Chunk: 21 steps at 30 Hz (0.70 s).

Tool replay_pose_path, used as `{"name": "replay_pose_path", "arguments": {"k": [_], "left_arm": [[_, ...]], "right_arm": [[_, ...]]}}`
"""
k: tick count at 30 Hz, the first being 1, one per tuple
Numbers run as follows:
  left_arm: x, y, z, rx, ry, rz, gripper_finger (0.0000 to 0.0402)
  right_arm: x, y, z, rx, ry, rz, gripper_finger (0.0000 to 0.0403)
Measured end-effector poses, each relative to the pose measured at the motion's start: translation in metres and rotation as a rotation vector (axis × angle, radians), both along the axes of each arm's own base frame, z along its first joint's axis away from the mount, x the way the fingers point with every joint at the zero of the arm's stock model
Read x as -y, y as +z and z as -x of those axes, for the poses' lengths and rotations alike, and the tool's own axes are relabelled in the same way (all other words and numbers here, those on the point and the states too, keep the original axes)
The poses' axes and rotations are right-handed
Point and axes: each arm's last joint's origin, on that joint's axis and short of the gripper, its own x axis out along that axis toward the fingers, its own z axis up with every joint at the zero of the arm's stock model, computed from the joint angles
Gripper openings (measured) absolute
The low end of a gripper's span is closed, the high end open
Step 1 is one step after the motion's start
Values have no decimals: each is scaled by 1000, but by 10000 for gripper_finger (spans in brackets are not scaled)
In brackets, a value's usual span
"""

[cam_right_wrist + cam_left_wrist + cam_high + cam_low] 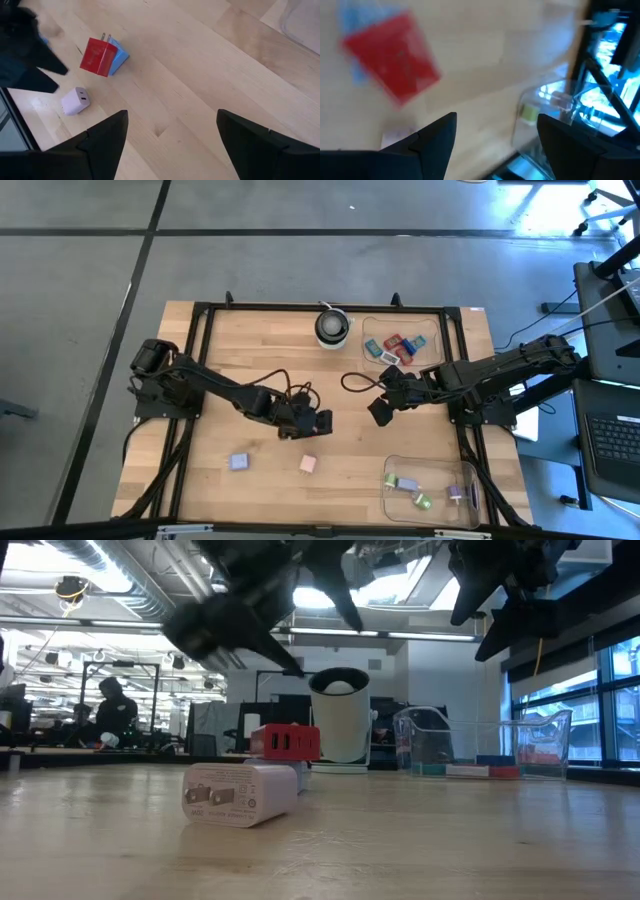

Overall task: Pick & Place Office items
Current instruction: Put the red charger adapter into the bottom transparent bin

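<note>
Left gripper [318,423] hovers nearest the loose chargers, fingers spread and empty.
The red charger [98,56] lies just ahead of it, stacked on a blue one [119,54]; right gripper [380,412], also spread, hangs farther off.

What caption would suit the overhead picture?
Two robot arms meet over a wooden table, pincers open, beside a lilac plug and a pink plug.

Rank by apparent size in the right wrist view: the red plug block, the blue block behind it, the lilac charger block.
1. Red plug block, largest.
2. Lilac charger block.
3. Blue block, smallest showing; the red one hides most of it, so its rank is unsure.
</note>
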Motion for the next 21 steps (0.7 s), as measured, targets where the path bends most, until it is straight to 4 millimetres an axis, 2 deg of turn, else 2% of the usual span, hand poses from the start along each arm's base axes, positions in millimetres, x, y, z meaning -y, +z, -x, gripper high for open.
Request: {"name": "replay_pose_path", "arguments": {"k": [3,6,10,16,21], "left_arm": [[-6,11,5,-9,4,101,272],[-14,18,9,-12,-9,86,272],[-24,17,13,-68,15,78,276],[-40,13,15,-169,21,238,295],[-43,8,13,-195,81,277,323]], "right_arm": [[0,0,0,0,0,0,306],[0,0,0,1,0,0,306],[0,0,-1,7,0,-2,306],[0,0,-1,9,0,-2,306],[0,0,-1,9,0,-2,306]]}}
